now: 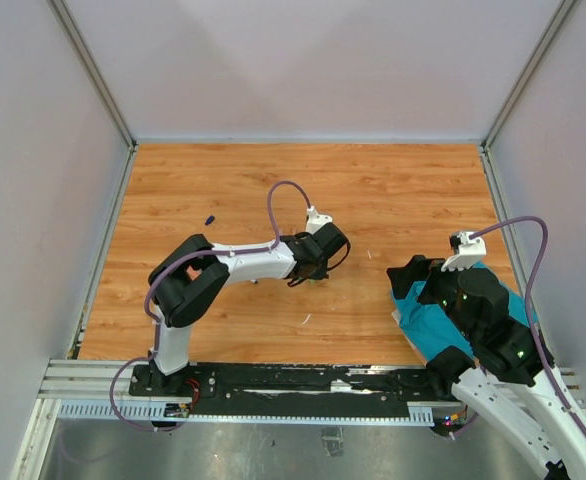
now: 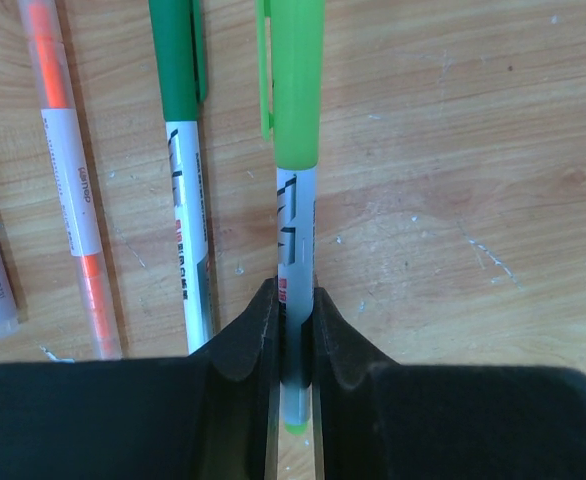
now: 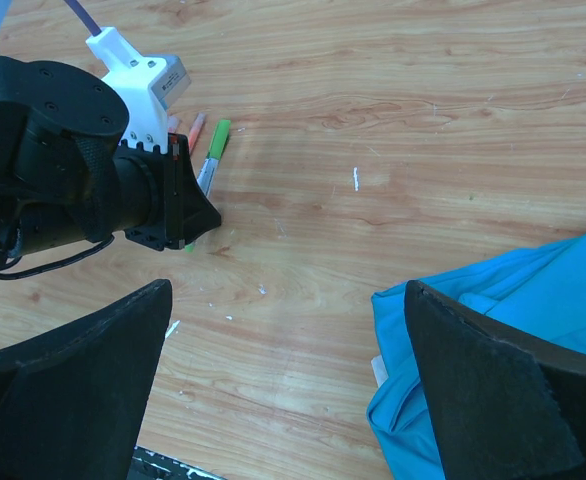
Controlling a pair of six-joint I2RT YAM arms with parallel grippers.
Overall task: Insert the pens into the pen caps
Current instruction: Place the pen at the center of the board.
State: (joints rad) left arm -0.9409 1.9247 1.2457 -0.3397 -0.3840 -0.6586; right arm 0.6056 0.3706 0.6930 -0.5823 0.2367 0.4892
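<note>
Left gripper (image 2: pixel 295 312): clenched on lower barrel of light green pen (image 2: pixel 297 215).
Pen just above counter (image 2: pixel 453 200), about midway between left and right edges.
Light green cap (image 2: pixel 298 80) on far end.
Dark green pen (image 2: pixel 185 200) and orange pen (image 2: pixel 73 190) alongside, apart.
Handling, judged: light, rigid, smooth barrel, prone to slip or roll. Best hold mid-barrel, square across.
Right gripper (image 3: pixel 285 300): spread wide, empty, by teal cloth (image 3: pixel 493 330) near right edge.

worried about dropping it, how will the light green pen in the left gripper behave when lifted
The light green pen looks like a rigid plastic barrel, so it should stay straight. The left gripper pinches it near the tail end, so the capped end may droop or pivot. Its smooth round barrel could slip; the cap's clip would likely limit rolling.
</note>
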